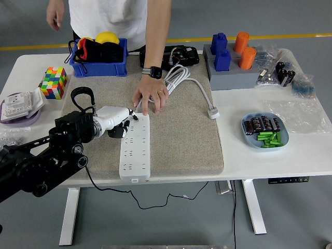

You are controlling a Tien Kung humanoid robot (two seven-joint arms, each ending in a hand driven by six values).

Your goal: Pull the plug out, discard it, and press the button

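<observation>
A white power strip (135,148) lies lengthwise on a grey mat (181,135) at the centre of the white table (270,155), its far end toward the top of the frame. The robot's left hand (117,121) reaches in from the lower left and sits at the strip's upper left corner, one fingertip touching the strip's far end; whether the rest of its fingers are curled or relaxed cannot be told, and it grasps nothing visible. A person's hand (151,97), with a watch at the wrist, presses down on the mat at the strip's far end, fingers touching its top edge. The white plug (213,112) rests near the mat's right edge, at the end of a coiled white cable (179,78). In the upper left of the frame are 1 blue bin (98,58) and 1 colourful cube (54,82); a blue tray (265,130) sits at the right.
</observation>
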